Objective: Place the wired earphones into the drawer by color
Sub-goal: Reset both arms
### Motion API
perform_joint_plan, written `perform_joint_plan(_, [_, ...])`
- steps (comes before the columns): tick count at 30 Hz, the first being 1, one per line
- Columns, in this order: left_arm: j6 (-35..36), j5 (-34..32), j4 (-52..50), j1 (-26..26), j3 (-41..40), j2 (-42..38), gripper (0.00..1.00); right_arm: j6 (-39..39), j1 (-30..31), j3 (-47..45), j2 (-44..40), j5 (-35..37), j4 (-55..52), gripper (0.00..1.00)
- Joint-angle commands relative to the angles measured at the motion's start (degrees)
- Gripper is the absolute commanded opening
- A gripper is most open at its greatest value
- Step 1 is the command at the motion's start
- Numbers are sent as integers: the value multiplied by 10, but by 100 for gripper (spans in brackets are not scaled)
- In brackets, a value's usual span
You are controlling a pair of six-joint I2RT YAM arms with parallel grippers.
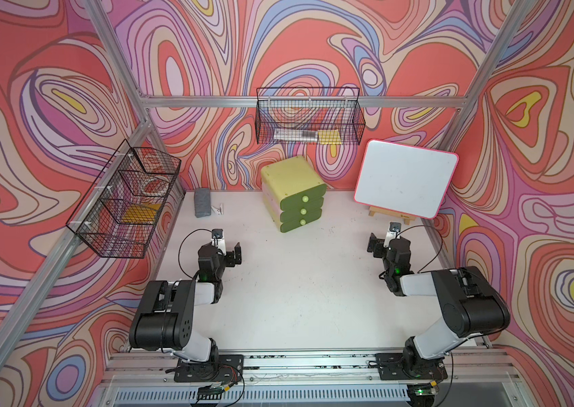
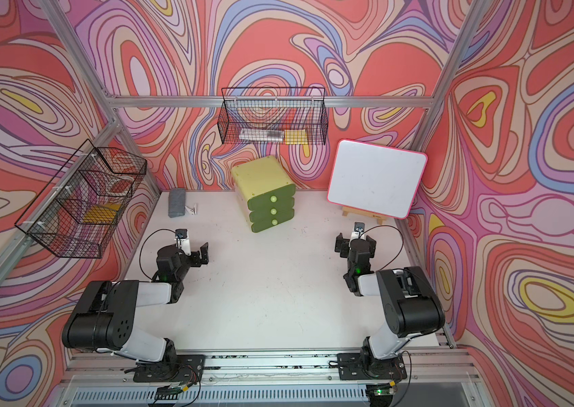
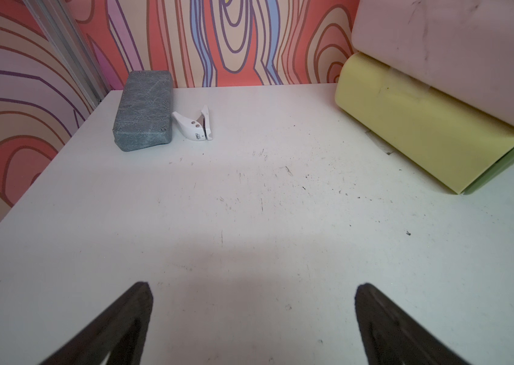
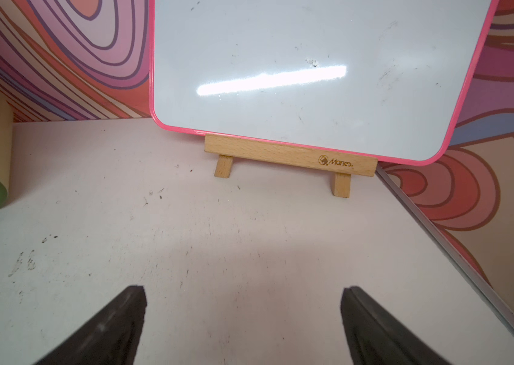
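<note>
Both arms are over the near half of the white table [image 1: 296, 299], one at each side, and neither touches anything. The left gripper [image 1: 226, 251] hangs just above the bare tabletop with its jaws spread as wide as they go and nothing between them. Its wrist view shows the two dark fingertips [image 3: 142, 294] far apart over the table. The right gripper [image 1: 387, 243] is the same: jaws fully apart, empty, above bare table, with both tips [image 4: 135, 297] clear in its own wrist view.

The three-drawer cabinet [image 1: 292, 197] stands at the far middle of the table, yellow-bodied with green fronts and pale knobs, all three drawers closed. It is well apart from both grippers.

The wire basket [image 1: 126, 201] on the left wall holds, in its far compartment, what looks like coiled white and red cord [image 1: 153, 183]. These may be the wired earphones, but it is too small to tell.

At the far left lie a grey eraser block [image 3: 143, 110] and, just beside it, a small white hand punch [image 3: 195, 124]. At the far right a pink-rimmed whiteboard [image 4: 312, 63] leans on a wooden easel [image 4: 290, 155].
</note>
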Motion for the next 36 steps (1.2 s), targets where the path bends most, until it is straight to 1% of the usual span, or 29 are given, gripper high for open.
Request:
perform_joint_plan(1, [-6,-6,-3,2,0,4,99,8,-12,-14,26,-3,86,98])
perform_joint_plan(2, [-5,-6,-4,2,1,2,99,0,-11,-11,41,5,112,98])
perform_joint_plan(3, [-5,-5,-4,2,1,3,99,9,-13,5,29,-12,52,98])
perform_joint_plan(4, [-6,-5,-4,2,1,4,99,12,-21,7,33,-24,55,98])
perform_joint_plan(6, [-5,-5,-4,2,1,4,99,15,-23,8,30,-26,44,98])
perform_joint_plan(7, [-5,-5,-5,2,1,3,99,12,-23,7,35,-23,58,98])
perform_joint_plan(31, [-5,-5,-14,2,8,8,99,11,-22,7,32,-24,55,98])
perform_joint_plan(36, [-1,-2,1,0,-2,3,99,11,-23,7,33,-23,55,98])
